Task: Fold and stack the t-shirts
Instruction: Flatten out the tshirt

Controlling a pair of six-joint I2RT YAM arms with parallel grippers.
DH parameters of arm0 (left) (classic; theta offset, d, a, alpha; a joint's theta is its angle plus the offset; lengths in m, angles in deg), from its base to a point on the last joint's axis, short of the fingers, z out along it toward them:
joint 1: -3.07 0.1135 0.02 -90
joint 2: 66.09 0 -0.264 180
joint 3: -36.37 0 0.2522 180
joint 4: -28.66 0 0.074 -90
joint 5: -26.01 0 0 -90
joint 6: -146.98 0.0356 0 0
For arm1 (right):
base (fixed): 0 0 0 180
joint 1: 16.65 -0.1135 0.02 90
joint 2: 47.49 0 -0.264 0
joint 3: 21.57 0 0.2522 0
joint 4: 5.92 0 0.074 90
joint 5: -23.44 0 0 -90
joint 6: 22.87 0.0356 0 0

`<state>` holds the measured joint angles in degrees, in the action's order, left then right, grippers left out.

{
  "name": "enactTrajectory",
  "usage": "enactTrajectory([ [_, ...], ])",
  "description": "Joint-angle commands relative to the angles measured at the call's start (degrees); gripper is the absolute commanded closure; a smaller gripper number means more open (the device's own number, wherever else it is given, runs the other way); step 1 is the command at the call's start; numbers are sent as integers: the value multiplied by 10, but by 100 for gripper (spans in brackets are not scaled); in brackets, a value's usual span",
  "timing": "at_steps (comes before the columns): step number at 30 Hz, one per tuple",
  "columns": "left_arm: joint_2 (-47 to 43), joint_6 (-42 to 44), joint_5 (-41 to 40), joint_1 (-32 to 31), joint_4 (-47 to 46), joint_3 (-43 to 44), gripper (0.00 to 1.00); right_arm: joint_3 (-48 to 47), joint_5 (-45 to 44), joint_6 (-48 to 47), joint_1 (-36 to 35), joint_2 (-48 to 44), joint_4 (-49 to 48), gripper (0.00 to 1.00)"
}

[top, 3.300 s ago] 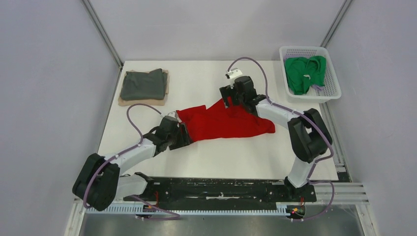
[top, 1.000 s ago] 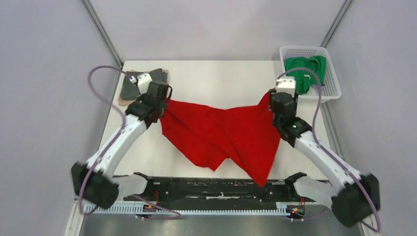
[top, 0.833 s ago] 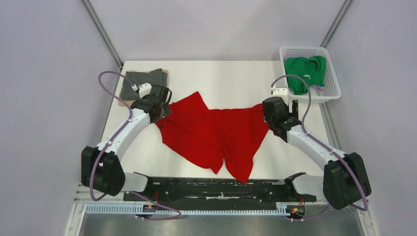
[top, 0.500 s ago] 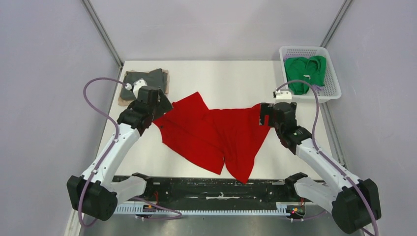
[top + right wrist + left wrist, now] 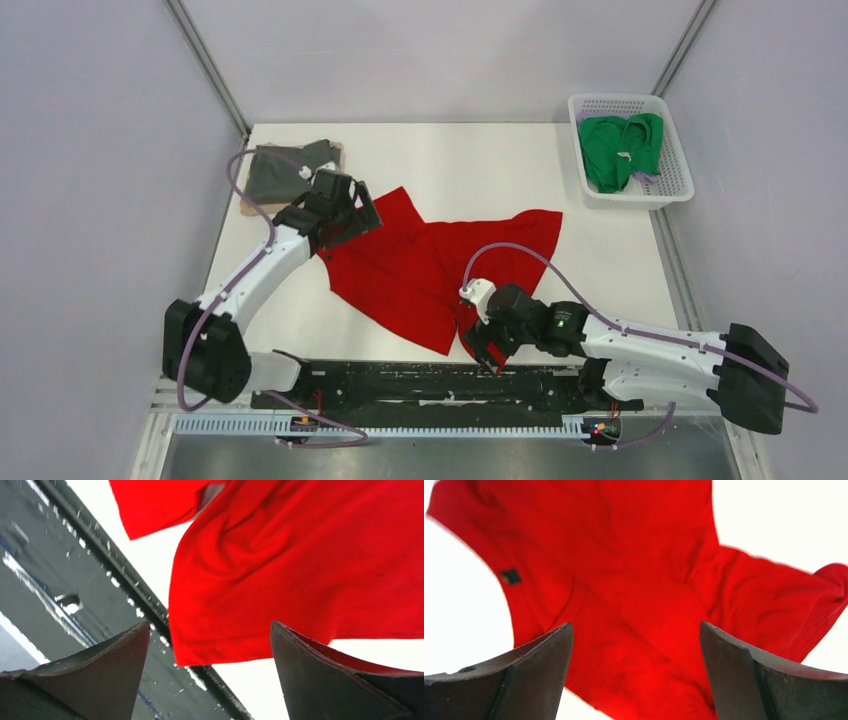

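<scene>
The left hand (image 5: 356,212) hangs spread over the far-left part of the red t-shirt (image 5: 420,270). The right hand (image 5: 487,347), also spread, is at its near hem. A small dark tag (image 5: 510,576) cannot be read.

— What's lying on the white table (image 5: 460,160)?
— A red shirt (image 5: 430,270), spread out and creased across the middle. One corner reaches the near edge.
— Anything in the far corners?
— On the far left a tan shirt (image 5: 246,208) lies flat, with a folded dark grey shirt (image 5: 275,175) covering most of it. On the far right a white plastic basket (image 5: 640,198) stands on the table, close to the red shirt.
</scene>
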<state>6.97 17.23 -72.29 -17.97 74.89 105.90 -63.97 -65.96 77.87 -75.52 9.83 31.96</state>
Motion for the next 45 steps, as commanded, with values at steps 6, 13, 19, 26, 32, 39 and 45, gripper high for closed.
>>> enactTrajectory([
  [6, 272, 90, -7, -7, 15, 282, 0, 13, -42, 50, -70, 36, 28, 2],
  [13, 523, 154, -34, -28, 134, 582, 0, 2, -91, 64, -70, 33, 25, 2],
  [19, 661, 170, -55, -31, 226, 748, 11, 11, -85, 74, -70, 18, 15, 2],
  [26, 692, 162, -68, -33, 225, 742, 27, 23, -76, 68, -70, 19, 5, 2],
  [32, 722, 150, -71, -37, 220, 755, 33, 35, -84, 76, -70, 24, 0, 2],
  [39, 753, 136, -79, -37, 216, 778, 42, 44, -91, 87, -70, 16, -2, 2],
  [45, 757, 126, -97, -37, 224, 756, 87, 51, -91, 93, -70, 25, -7, 3],
])
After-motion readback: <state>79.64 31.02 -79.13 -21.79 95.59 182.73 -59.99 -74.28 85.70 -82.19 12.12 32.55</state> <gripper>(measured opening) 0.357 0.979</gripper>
